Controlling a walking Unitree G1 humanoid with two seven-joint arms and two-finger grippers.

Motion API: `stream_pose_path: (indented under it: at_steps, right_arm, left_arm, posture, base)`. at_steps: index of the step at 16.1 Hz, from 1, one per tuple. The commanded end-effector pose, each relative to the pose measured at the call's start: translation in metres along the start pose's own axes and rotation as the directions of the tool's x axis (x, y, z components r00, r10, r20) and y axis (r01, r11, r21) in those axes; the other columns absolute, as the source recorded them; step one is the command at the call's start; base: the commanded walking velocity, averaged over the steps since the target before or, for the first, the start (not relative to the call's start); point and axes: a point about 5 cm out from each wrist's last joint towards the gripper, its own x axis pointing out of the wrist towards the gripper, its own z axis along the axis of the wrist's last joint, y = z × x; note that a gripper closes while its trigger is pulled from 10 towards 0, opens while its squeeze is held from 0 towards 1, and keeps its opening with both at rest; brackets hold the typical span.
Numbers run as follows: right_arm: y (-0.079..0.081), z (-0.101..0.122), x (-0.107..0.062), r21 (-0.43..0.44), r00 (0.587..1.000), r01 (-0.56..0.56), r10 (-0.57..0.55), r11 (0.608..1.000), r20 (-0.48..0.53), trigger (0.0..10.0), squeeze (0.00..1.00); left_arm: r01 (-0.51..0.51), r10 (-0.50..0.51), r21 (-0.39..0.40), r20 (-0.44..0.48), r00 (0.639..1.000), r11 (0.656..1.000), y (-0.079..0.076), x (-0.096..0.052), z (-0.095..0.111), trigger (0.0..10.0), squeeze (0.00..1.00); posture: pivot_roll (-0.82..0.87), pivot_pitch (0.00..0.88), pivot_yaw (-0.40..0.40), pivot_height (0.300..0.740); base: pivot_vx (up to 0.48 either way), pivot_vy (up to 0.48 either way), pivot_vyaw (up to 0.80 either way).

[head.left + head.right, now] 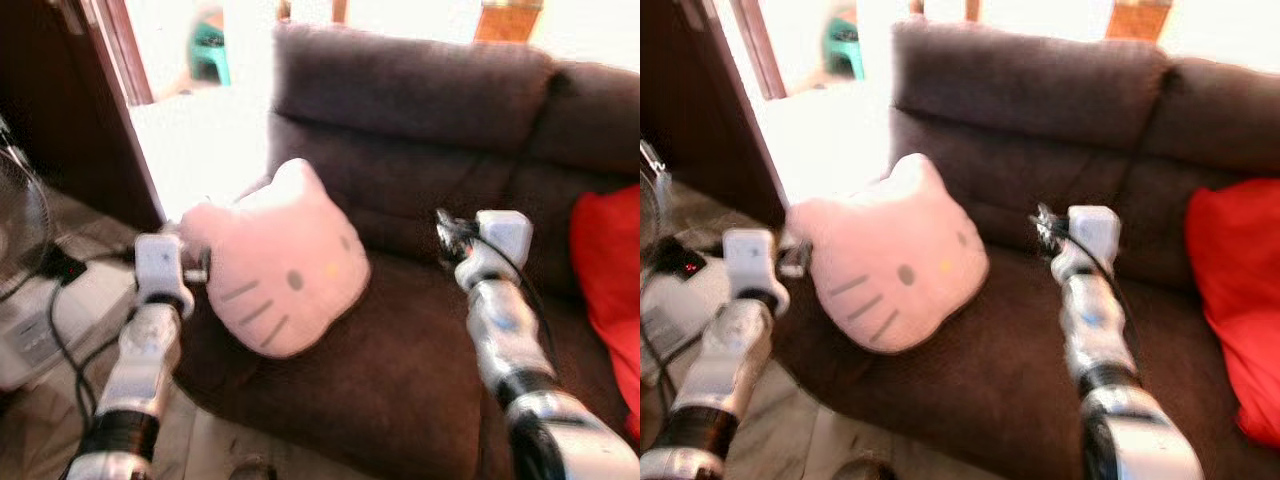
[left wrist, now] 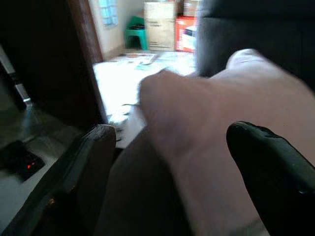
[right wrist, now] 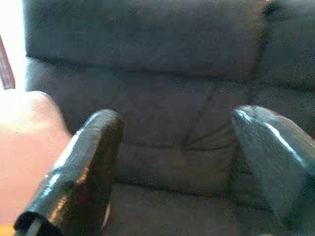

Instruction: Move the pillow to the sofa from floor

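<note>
Nearby, red cushion (image 1: pixel 608 290) on sofa (image 1: pixel 420 130); pillow (image 1: pixel 280 265) between spread left end effector (image 2: pixel 172 182); right end effector (image 3: pixel 187 162) agape.

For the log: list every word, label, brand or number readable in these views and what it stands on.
No text can be read anywhere.
Cardboard box: markings on its face, too blurred to read.
Red box: print too blurred to read.
Cat-face pillow: only a face design, no lettering.
Left gripper, right gripper: no legible labels.
</note>
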Motion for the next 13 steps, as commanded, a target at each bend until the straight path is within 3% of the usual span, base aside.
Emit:
stream_pose_path:
  at_steps: [1, 4, 5, 7, 8, 10, 11, 13]
  right_arm:
    - [0.004, -0.012, -0.005, -0.016, 0.998, -0.011, 0.01, 1.0, -0.055, 10.0, 0.0]
    - [-0.005, -0.058, -0.031, -0.028, 0.97, 0.013, -0.019, 1.0, -0.241, 10.0, 0.0]
    - [-0.006, -0.08, -0.047, -0.017, 0.941, 0.012, -0.017, 1.0, -0.337, 10.0, 0.0]
    - [-0.004, -0.102, -0.066, 0.012, 0.901, 0.006, 0.0, 1.0, -0.434, 10.0, 0.0]
    - [-0.003, -0.118, -0.081, 0.003, 0.862, -0.014, 0.014, 1.0, -0.507, 10.0, 0.0]
    - [-0.002, -0.132, -0.097, 0.009, 0.815, -0.022, 0.023, 1.0, -0.579, 10.0, 0.0]
    - [0.001, -0.142, -0.108, 0.04, 0.783, -0.035, 0.052, 0.999, -0.62, 10.0, 0.0]
    - [0.006, -0.153, -0.123, 0.037, 0.734, -0.064, 0.072, 0.997, -0.675, 10.0, 0.0]
  left_arm:
    - [-0.003, 0.004, 0.018, -0.049, 0.999, 1.0, 0.003, -0.004, -0.014, 10.0, 0.0]
    - [-0.014, 0.015, 0.009, -0.149, 0.989, 1.0, 0.007, -0.019, -0.048, 10.0, 0.0]
    - [-0.017, 0.019, 0.011, -0.219, 0.975, 1.0, 0.009, -0.028, -0.068, 10.0, 0.0]
    - [-0.011, 0.017, 0.02, -0.32, 0.947, 1.0, 0.01, -0.042, -0.094, 10.0, 0.0]
    - [-0.027, 0.028, 0.008, -0.405, 0.914, 1.0, 0.011, -0.055, -0.113, 10.0, 0.0]
    - [-0.027, 0.029, 0.011, -0.487, 0.873, 1.0, 0.01, -0.068, -0.131, 10.0, 0.0]
    - [-0.049, 0.043, 0.004, -0.563, 0.825, 0.999, 0.011, -0.081, -0.146, 10.0, 0.0]
    - [-0.06, 0.062, 0.025, -0.626, 0.777, 0.998, 0.014, -0.095, -0.16, 10.0, 0.0]
  posture:
    - [0.18, 0.0, -0.034, 0.704]
    - [0.18, 0.0, -0.033, 0.704]
    - [0.18, 0.0, -0.03, 0.704]
    - [0.15, 0.0, -0.025, 0.704]
    - [0.14, 0.0, -0.022, 0.704]
    - [0.14, 0.0, -0.018, 0.704]
    - [0.15, 0.0, -0.026, 0.704]
    - [0.15, 0.0, -0.034, 0.704]
  base:
    - [0.0, 0.0, 0.0]
    - [0.0, 0.0, 0.0]
    - [0.0, 0.0, 0.0]
    - [0.0, 0.0, 0.0]
    - [0.0, 0.0, 0.0]
    - [0.0, 0.0, 0.0]
    - [0.0, 0.0, 0.0]
    - [0.0, 0.0, 0.0]
